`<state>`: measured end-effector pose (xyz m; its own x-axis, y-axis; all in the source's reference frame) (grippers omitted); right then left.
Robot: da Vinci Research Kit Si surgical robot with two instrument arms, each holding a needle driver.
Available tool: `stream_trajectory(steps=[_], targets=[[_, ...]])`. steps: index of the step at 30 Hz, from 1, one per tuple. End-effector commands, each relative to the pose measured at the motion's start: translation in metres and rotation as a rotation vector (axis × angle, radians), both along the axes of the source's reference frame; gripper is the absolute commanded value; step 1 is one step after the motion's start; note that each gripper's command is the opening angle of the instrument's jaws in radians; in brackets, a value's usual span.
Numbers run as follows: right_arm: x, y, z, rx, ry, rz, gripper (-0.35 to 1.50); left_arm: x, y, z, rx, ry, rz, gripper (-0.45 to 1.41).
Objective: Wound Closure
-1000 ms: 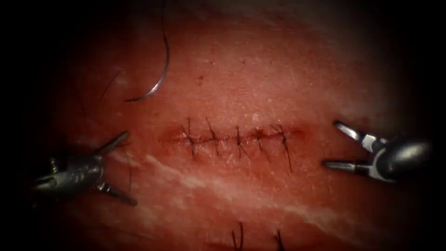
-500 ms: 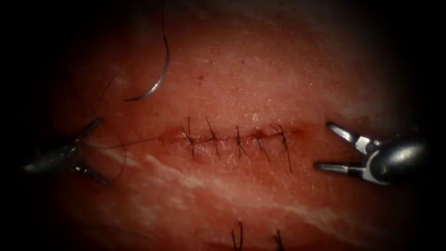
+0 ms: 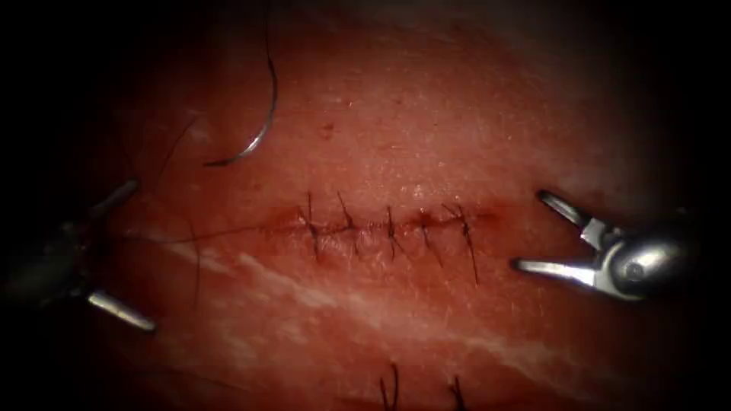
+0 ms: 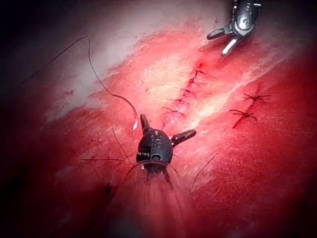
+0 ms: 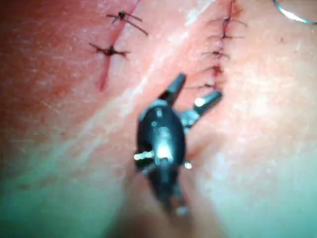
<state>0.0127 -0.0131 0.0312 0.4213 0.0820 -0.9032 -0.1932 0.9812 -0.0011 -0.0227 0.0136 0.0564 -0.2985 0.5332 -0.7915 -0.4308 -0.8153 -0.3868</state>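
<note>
Left tool (image 3: 122,255): jaws spread wide, holding nothing, to the left of the cut's left end.
Right tool (image 3: 529,232): jaws spread wide, holding nothing, just right of the cut's right end.
Cut (image 3: 388,224): between the two tools, crossed by five dark stitches.
Thread (image 3: 213,232): a thin strand runs from the cut's left end toward the left tool's open jaws.
Needle (image 3: 255,141): lying free on the tissue (image 3: 426,129), above and right of the left tool, well apart from both tools, not in the tissue.
</note>
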Motion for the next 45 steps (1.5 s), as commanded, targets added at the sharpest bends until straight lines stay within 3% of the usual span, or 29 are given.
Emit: stream_trajectory(steps=[1, 4, 5, 9, 13, 22, 24, 45], targets=[[0.0011, -0.0007, -0.0004, 0.027, 0.015, -0.008, 1.45, -0.0008, -0.0002, 0.0005, -0.013, -0.010, -0.002, 0.93], [0.0019, 0.0000, -0.0013, 0.065, 0.059, -0.026, 1.41, -0.0018, 0.0003, 0.0001, -0.040, -0.047, -0.012, 0.81], [0.0026, 0.0006, -0.0019, 0.075, 0.072, -0.033, 1.40, -0.0028, 0.0005, 0.0006, -0.060, -0.070, 0.002, 0.69], [0.0032, 0.0012, -0.0023, 0.086, 0.089, -0.047, 1.40, -0.0042, 0.0006, 0.0020, -0.082, -0.087, 0.026, 0.59], [0.0040, 0.0015, -0.0019, 0.205, 0.060, -0.205, 0.79, -0.0064, 0.0015, 0.0049, -0.121, -0.114, 0.059, 0.51], [0.0037, 0.0016, -0.0019, 0.212, 0.086, -0.256, 0.91, -0.0090, 0.0024, 0.0089, -0.156, -0.161, 0.069, 0.52], [0.0037, 0.0016, -0.0019, 0.198, 0.075, -0.252, 1.01, -0.0090, 0.0025, 0.0098, -0.160, -0.167, 0.077, 0.52], [0.0024, 0.0022, -0.0022, 0.145, 0.081, -0.196, 1.03, -0.0083, 0.0021, 0.0110, -0.170, -0.155, 0.073, 0.52]])
